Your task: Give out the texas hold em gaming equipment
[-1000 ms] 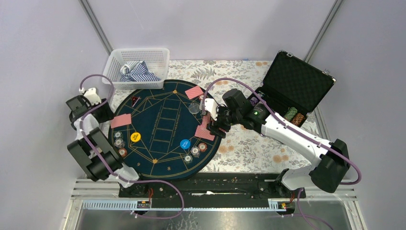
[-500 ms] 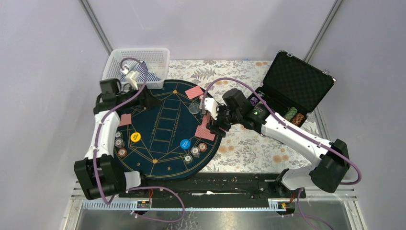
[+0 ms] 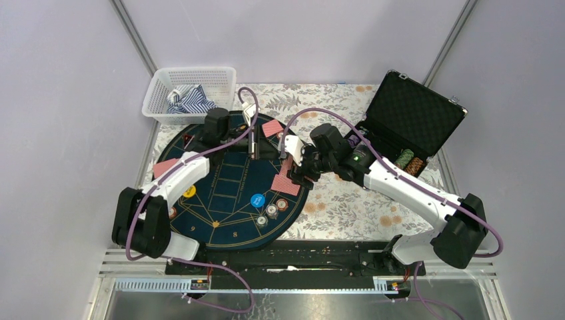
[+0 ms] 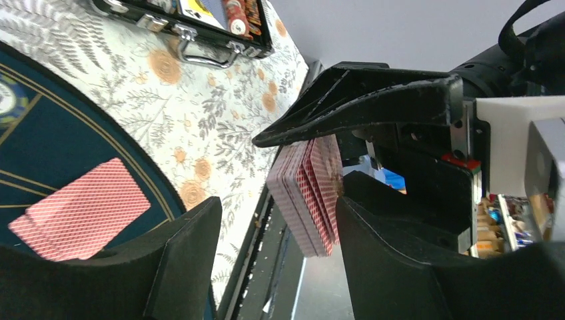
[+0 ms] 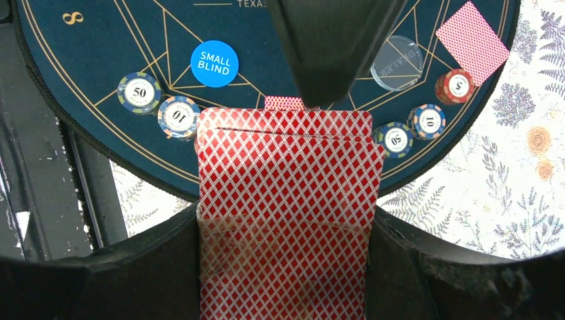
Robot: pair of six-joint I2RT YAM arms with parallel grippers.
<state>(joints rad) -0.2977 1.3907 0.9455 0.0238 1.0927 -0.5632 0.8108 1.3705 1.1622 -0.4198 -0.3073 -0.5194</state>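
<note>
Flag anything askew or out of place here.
The card deck in the right gripper is not squared: its top edges step apart in the right wrist view. A crumpled striped cloth in the white basket is no poker gear.

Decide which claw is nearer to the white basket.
Left. The left claw hangs over the far side of the round mat, a short way right of the white basket; the right claw, gripping the card deck, sits farther right, at the mat's right edge.

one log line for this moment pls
right gripper: shut on card deck | left gripper: open, facing deck | mat: cards, chips, small blind button laid
</note>
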